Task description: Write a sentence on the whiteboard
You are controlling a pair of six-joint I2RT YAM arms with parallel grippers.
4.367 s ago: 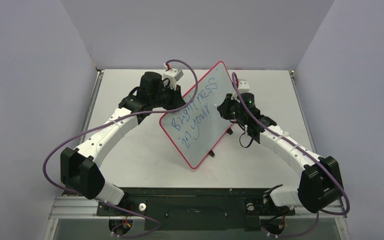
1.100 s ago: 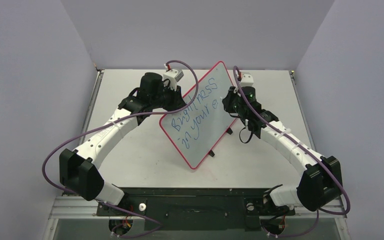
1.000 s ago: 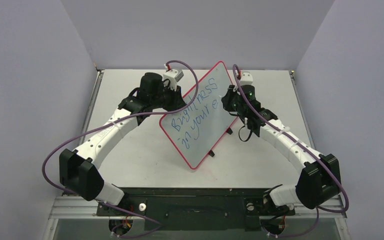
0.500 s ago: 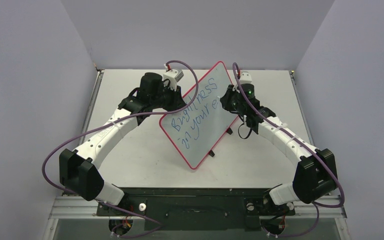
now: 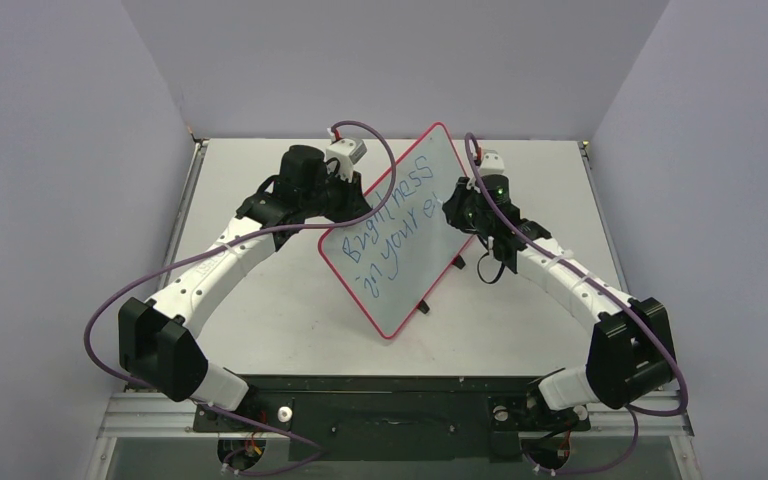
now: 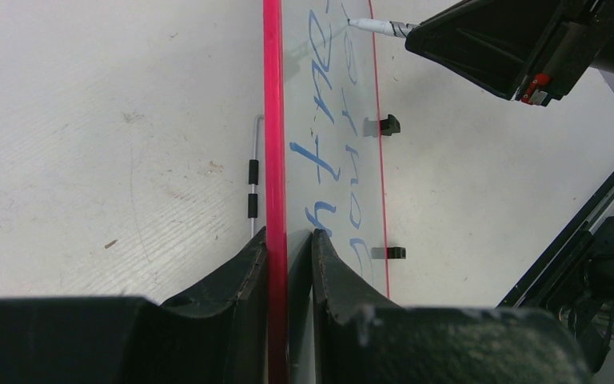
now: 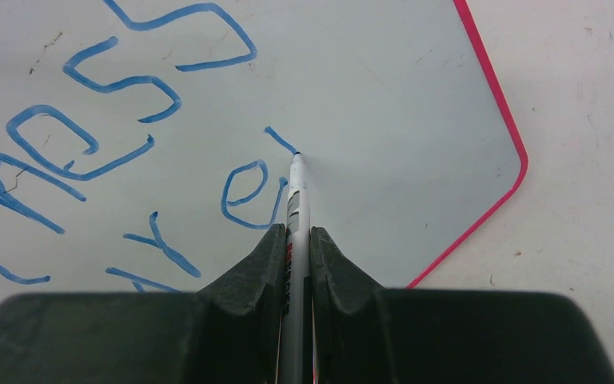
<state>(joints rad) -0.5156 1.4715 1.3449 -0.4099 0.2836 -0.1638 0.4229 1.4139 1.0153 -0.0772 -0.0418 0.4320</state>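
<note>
The whiteboard point(image 5: 400, 250), white with a red-pink rim, stands tilted in the middle of the table. My left gripper point(image 6: 288, 240) is shut on its rim point(image 6: 272, 120) at the far left edge; in the top view it point(image 5: 345, 205) sits over the board's upper left edge. The sentence point(image 5: 392, 225) in blue reads "Brightness in your e" plus a fresh stroke. My right gripper point(image 7: 298, 232) is shut on a white marker point(image 7: 297, 188), whose tip touches the board's face just right of the "e" point(image 7: 244, 192). In the top view it point(image 5: 457, 210) is at the board's right edge.
Two black clips point(image 6: 388, 124) stick out from the board's lower edge, also seen in the top view point(image 5: 423, 306). A thin wire stand point(image 6: 254, 184) shows behind the board. Grey walls close the table on three sides; the arm bases sit at the near edge.
The right gripper has shifted slightly along the second line, past the "e". A new short blue stroke now shows beside the "e". The left arm and the board have not moved.
</note>
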